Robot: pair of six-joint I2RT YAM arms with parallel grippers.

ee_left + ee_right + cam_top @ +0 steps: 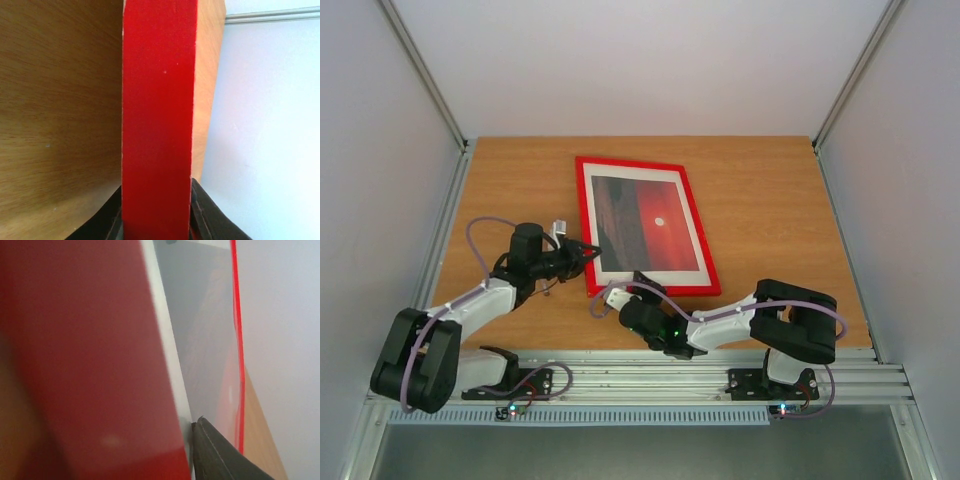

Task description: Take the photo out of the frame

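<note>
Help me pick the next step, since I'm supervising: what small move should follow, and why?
Probably work the right fingers under the photo's white margin at the near corner. The photo sits in the frame, and the left fingers clamp the frame's left rail, steadying it.

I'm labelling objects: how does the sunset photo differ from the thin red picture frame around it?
The thin red rectangular picture frame is plain bright red; the rectangular sunset photo shows dark red sky, a small white sun and a white margin. The frame is slightly larger and surrounds the photo. The left pincer clamps the frame's rail, not the photo. Both are rectangles with long sides aligned.
</note>
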